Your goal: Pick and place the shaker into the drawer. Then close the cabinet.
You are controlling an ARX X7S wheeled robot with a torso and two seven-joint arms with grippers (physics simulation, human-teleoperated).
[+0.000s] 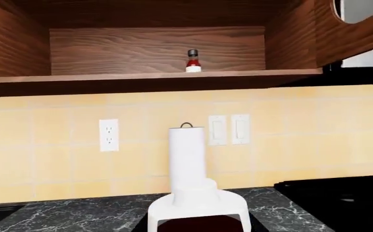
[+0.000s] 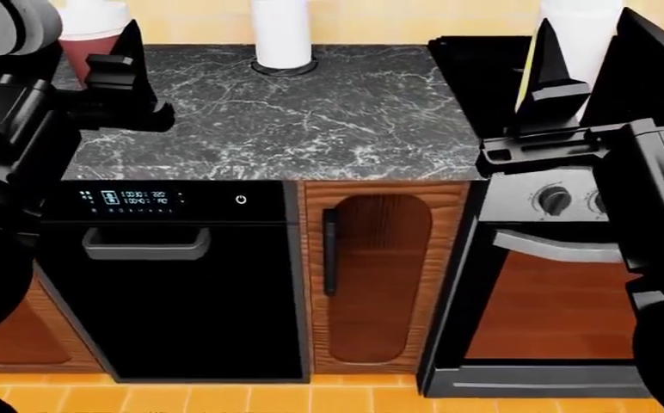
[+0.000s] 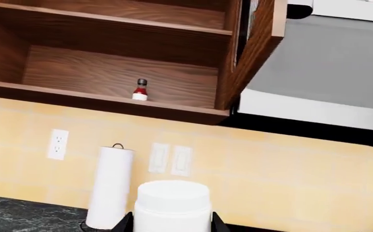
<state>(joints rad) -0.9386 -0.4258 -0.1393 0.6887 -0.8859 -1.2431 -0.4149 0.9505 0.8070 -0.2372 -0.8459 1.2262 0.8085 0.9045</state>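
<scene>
The shaker (image 1: 193, 61) stands upright on the open wall cabinet's shelf (image 1: 148, 76), out of reach; left claw (image 2: 126, 77) and right claw (image 2: 556, 86) states cannot be determined.

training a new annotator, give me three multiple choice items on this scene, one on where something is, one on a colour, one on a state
1. Where does the shaker stand?
A. on the counter
B. on the open cabinet shelf
C. on the stove

2. What colour is the paper towel roll?
A. white
B. green
C. blue

3. What state is the narrow wooden door under the counter in?
A. swung wide open
B. missing
C. closed

Answers:
1. B, both wrist views show it on the wooden shelf above the tiled wall.
2. A, it rises white against the yellow tiles.
3. C, in the head view it sits flush between the dishwasher and the oven.
</scene>
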